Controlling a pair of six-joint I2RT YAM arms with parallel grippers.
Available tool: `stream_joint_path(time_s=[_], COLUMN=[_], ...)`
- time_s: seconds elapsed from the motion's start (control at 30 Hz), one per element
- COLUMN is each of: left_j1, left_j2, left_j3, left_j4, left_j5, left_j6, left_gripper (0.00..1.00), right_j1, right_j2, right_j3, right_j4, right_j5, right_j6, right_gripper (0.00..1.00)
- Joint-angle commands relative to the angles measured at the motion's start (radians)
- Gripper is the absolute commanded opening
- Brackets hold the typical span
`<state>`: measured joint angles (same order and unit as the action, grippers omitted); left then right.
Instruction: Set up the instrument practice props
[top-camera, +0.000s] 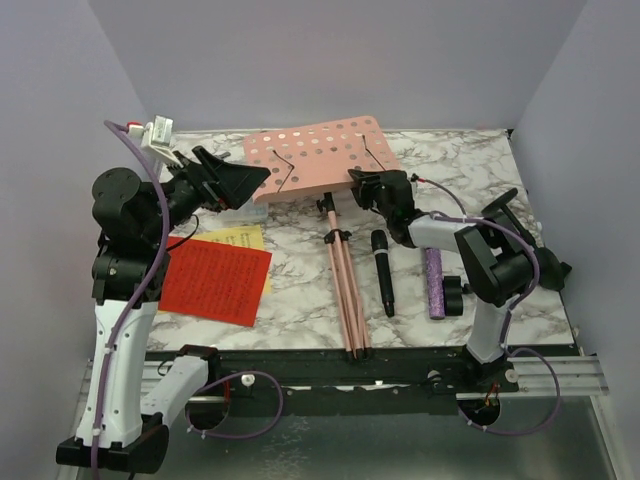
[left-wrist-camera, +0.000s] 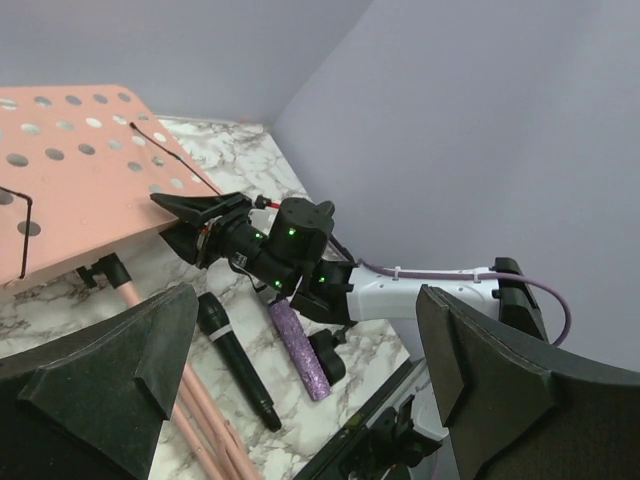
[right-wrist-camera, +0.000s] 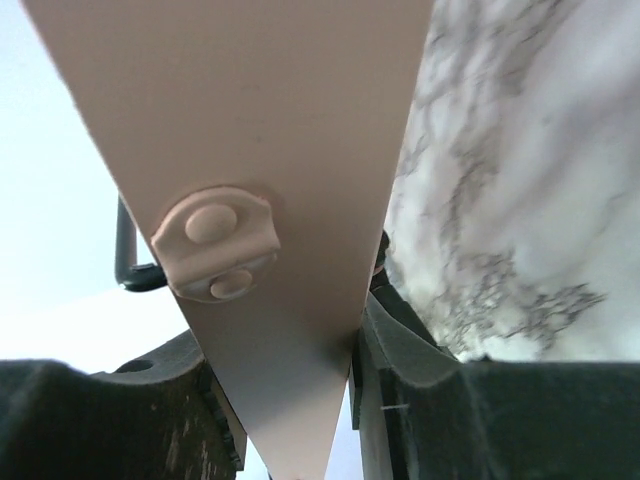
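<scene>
The left pincer hangs spread wide and empty just beside the left edge of the pink perforated music rack; below it the red music sheet lies flat on the marbled worktop, overlapping a corner of the yellow music sheet. The rack sits at the far middle, its thin tripod legs folded into one bundle that runs toward the near edge. The right pincer pinches the rack's near right corner, the plate wedged between its pads. The step looks like raising the rack; doing it well probably means closing the left pincer on solid rim rather than across holes, then lifting both sides evenly, since so thin a plate would likely twist under a one-sided pull. The plate is smooth, matt and rigid, dotted with round holes and crossed by two black wire page-holders. Right of the legs lie the black microphone, slim and matt, and the purple glitter microphone, sparkly and rough-looking; both are cylinders likely to roll.
</scene>
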<state>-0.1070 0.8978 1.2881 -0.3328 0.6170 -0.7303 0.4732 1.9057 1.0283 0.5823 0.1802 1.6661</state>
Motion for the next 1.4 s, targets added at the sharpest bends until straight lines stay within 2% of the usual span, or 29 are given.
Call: stream_joint_path(time_s=[0.0, 0.3, 0.53, 0.8, 0.87, 0.97, 1.07, 1.13, 1.27, 1.37], left_j1=[0.002, 0.002, 0.002, 0.002, 0.002, 0.002, 0.000, 0.000, -0.014, -0.072], left_j2=[-0.034, -0.070, -0.128, -0.208, -0.253, -0.337, -0.348, -0.344, -0.297, -0.214], left_j3=[0.045, 0.028, -0.048, -0.215, -0.312, -0.497, -0.649, -0.725, -0.796, -0.853], left_j4=[-0.050, -0.054, -0.079, -0.056, 0.018, 0.212, 0.442, 0.606, 0.829, 1.040], left_j5=[-0.063, -0.057, -0.041, -0.024, 0.018, 0.084, 0.123, 0.091, -0.019, -0.103], left_j6=[-0.037, -0.075, -0.004, 0.091, 0.086, 0.024, -0.067, -0.121, -0.129, -0.110], left_gripper=[0.99, 0.99, 0.99, 0.99, 0.99, 0.99, 0.96, 0.94, 0.88, 0.82], right_j1=[-0.001, 0.011, 0.012, 0.012, 0.014, 0.014, 0.016, 0.019, 0.028, 0.034], right_j2=[-0.153, -0.117, -0.135, -0.118, -0.126, -0.148, -0.161, -0.164, -0.177, -0.190], right_j3=[0.225, 0.477, 0.490, 0.379, 0.343, 0.309, 0.292, 0.288, 0.281, 0.280], right_j4=[0.352, 0.255, 0.285, 0.710, 0.787, 0.828, 0.841, 0.845, 0.840, 0.839], right_j5=[0.010, -0.028, -0.046, -0.103, -0.092, -0.090, -0.091, -0.092, -0.088, -0.086], right_j6=[0.056, 0.107, 0.109, -0.034, -0.052, -0.068, -0.061, -0.047, -0.034, -0.032], right_gripper=[0.00, 0.00, 0.00, 0.00, 0.00, 0.00, 0.00, 0.00, 0.00, 0.00])
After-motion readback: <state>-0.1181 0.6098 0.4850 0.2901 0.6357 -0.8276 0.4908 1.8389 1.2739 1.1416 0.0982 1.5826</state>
